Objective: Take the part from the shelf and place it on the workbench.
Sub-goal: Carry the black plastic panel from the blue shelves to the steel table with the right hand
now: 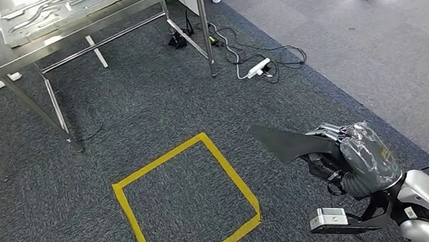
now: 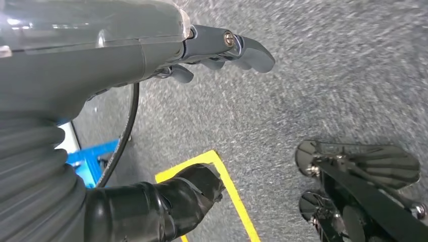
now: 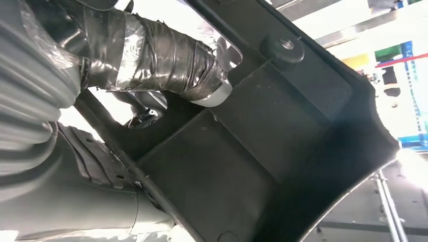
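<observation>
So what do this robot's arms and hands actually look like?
The right hand wears a grey cover under clear wrap, on a silver arm with black joints and a thin cable. The left hand has a grey ribbed cuff, dark fingers and a black-taped thumb.

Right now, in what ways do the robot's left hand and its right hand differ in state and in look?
The right hand grips a black part, its thumb pressed on the part's ribbed inner face; the left hand holds nothing, its fingers loosely extended over the grey carpet. The right hand's thumb is wrapped in shiny tape; the left hand's thumb looks dark and smoother. Both hands have grey ribbed covers.
</observation>
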Robot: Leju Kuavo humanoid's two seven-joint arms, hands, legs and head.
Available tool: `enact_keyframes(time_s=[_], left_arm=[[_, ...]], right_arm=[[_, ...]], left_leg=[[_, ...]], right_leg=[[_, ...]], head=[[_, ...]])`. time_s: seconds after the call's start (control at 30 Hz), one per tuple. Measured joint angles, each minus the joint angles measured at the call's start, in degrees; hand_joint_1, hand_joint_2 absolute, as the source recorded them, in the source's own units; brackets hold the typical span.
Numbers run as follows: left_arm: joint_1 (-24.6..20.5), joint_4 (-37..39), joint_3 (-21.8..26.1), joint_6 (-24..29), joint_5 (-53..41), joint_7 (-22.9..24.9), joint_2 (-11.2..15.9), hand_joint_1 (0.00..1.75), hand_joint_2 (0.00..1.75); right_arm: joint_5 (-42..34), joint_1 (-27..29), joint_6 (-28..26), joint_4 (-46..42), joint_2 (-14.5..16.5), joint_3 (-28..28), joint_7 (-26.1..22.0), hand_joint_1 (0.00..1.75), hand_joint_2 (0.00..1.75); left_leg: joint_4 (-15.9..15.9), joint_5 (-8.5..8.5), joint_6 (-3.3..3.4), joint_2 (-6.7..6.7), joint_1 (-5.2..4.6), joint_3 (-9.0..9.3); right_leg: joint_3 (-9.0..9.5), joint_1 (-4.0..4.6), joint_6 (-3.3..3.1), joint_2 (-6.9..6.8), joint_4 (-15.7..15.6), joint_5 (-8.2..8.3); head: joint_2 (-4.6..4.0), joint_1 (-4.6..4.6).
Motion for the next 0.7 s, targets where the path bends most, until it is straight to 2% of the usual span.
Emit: enact_keyframes(time_s=[0.07,0.1,0.13,0.2,0.23,0.27,0.3,0.33,0.37,0.4,0.43,0.47,0.5,0.53,0.57,0.6,0.63,0.67,0.7], left_arm=[[0.05,0.02,-0.08,0.11,0.10,-0.24,0.13,0.00,1.75],[0.02,0.03,-0.13,0.15,0.14,-0.34,0.20,0.00,1.75],[0.00,0.04,-0.19,0.20,0.21,-0.40,0.26,0.00,1.75],[0.02,0.07,-0.29,0.24,0.38,-0.50,0.31,0.00,1.75],[0.11,0.08,-0.33,0.25,0.48,-0.53,0.32,0.00,1.75],[0.14,0.09,-0.37,0.26,0.54,-0.57,0.32,0.00,1.75],[0.12,0.09,-0.42,0.26,0.57,-0.61,0.32,0.00,1.75],[0.09,0.09,-0.46,0.25,0.60,-0.65,0.31,0.00,1.75],[0.02,0.09,-0.55,0.23,0.61,-0.68,0.31,0.00,1.75],[-0.02,0.09,-0.66,0.22,0.61,-0.72,0.31,0.00,1.75],[-0.05,0.09,-0.78,0.21,0.61,-0.76,0.31,0.00,1.75],[-0.07,0.09,-0.89,0.20,0.61,-0.79,0.31,0.00,1.75],[-0.09,0.09,-0.96,0.20,0.61,-0.81,0.30,0.00,1.75],[-0.10,0.09,-1.01,0.20,0.61,-0.81,0.30,0.00,1.75],[-0.08,0.09,-1.04,0.20,0.61,-0.82,0.30,0.00,1.75],[-0.11,0.09,-1.09,0.20,0.62,-0.83,0.31,0.00,1.75],[-0.11,0.10,-1.14,0.20,0.63,-0.83,0.32,0.00,1.75],[-0.06,0.10,-1.17,0.20,0.65,-0.84,0.32,0.00,1.75],[0.00,0.11,-1.21,0.21,0.67,-0.86,0.32,0.00,1.75]], right_arm=[[-0.22,-0.09,0.26,-0.14,-0.11,-0.95,-0.01,1.75,1.75],[-0.33,-0.16,0.42,-0.20,-0.18,-1.36,-0.02,1.75,1.75],[-0.43,-0.23,0.56,-0.24,-0.22,-1.71,-0.03,1.75,1.75],[-0.56,-0.39,0.76,-0.32,-0.31,-2.25,-0.04,1.75,1.75],[-0.59,-0.50,0.81,-0.39,-0.35,-2.46,-0.05,1.75,1.75],[-0.63,-0.60,0.85,-0.49,-0.42,-2.68,-0.08,1.75,1.75],[-0.68,-0.66,0.87,-0.57,-0.51,-2.91,-0.12,1.75,1.75],[-0.73,-0.65,0.90,-0.60,-0.59,-3.11,-0.14,1.75,1.75],[-0.77,-0.55,0.92,-0.59,-0.65,-3.27,-0.15,1.75,1.75],[-0.79,-0.42,0.96,-0.56,-0.67,-3.38,-0.14,1.75,1.75],[-0.79,-0.32,0.99,-0.54,-0.68,-3.43,-0.13,1.75,1.75],[-0.80,-0.26,1.01,-0.52,-0.71,-3.47,-0.13,1.75,1.75],[-0.80,-0.24,1.02,-0.52,-0.72,-3.51,-0.13,1.75,1.75],[-0.80,-0.25,1.03,-0.52,-0.74,-3.57,-0.12,1.75,1.75],[-0.81,-0.25,1.03,-0.50,-0.77,-3.63,-0.11,1.75,1.75],[-0.83,-0.21,1.03,-0.51,-0.81,-3.71,-0.10,1.75,1.75],[-0.85,-0.17,1.03,-0.52,-0.86,-3.78,-0.08,1.75,1.75],[-0.86,-0.16,1.04,-0.52,-0.90,-3.83,-0.04,1.75,1.75],[-0.87,-0.20,1.03,-0.55,-0.94,-3.88,0.00,1.75,1.75]], left_leg=[[-7.84,2.91,0.90,2.21,-0.43,4.20],[-10.29,3.54,1.32,3.03,-0.70,5.50],[-11.39,3.61,1.65,3.36,-0.96,5.99],[-11.80,3.73,2.08,2.10,-1.05,6.07],[-12.30,3.93,2.32,1.40,-0.91,6.37],[-12.87,4.17,2.61,0.79,-0.70,6.79],[-13.40,4.40,2.86,0.21,-0.47,7.29],[-13.64,4.51,3.04,-0.37,-0.35,7.50],[-13.68,4.52,3.20,-0.99,-0.31,7.58],[-13.64,4.46,3.26,-1.77,-0.30,7.60],[-13.57,4.35,3.27,-2.63,-0.30,7.67],[-13.44,4.20,3.21,-3.54,-0.28,7.80],[-13.26,3.97,3.06,-4.45,-0.22,8.00],[-12.96,3.66,2.85,-5.32,-0.14,8.22],[-12.61,3.30,2.54,-6.10,-0.11,8.28],[-12.19,3.00,2.18,-6.84,-0.09,8.15],[-11.87,2.81,1.80,-7.52,-0.05,7.87],[-11.76,2.76,1.44,-8.13,0.00,7.56],[-11.78,2.78,1.07,-8.74,0.09,7.36]], right_leg=[[0.52,0.23,0.28,-1.42,-0.01,-0.40],[0.72,0.31,0.54,-2.04,-0.02,-0.58],[0.86,0.35,0.82,-2.65,-0.05,-0.72],[1.28,0.38,1.48,-3.75,-0.38,-0.87],[1.50,0.31,1.79,-3.34,-0.33,-1.11],[1.38,0.22,2.02,-2.07,0.41,-1.76],[0.65,0.14,2.21,-0.23,2.31,-2.94],[-0.89,-0.02,2.30,1.83,5.52,-4.54],[-3.00,-0.09,2.38,3.14,9.45,-6.21],[-5.12,-0.14,2.51,3.76,13.04,-7.34],[-6.67,-0.24,2.66,3.99,15.18,-7.45],[-7.18,-0.38,2.80,4.09,15.11,-6.32],[-6.56,-0.57,2.92,4.29,12.80,-4.15],[-5.19,-0.84,3.05,4.98,8.97,-1.55],[-3.76,-1.08,3.17,6.36,5.41,0.16],[-2.64,-1.26,3.22,7.70,2.70,1.13],[-2.08,-1.31,3.18,8.70,1.26,1.28],[-1.96,-1.20,3.02,9.11,1.03,0.86],[-1.84,-1.16,2.72,8.64,0.85,0.81]], head=[[0.00,0.02],[0.00,0.02],[0.00,0.04],[0.00,0.03],[0.00,0.07],[0.00,0.08],[0.00,0.10],[0.00,0.14],[0.00,0.15],[0.00,0.16],[0.00,0.16],[0.00,0.16],[0.00,0.16],[0.00,0.17],[0.00,0.20],[0.01,0.18],[0.01,0.19],[0.01,0.18],[0.01,0.17]])
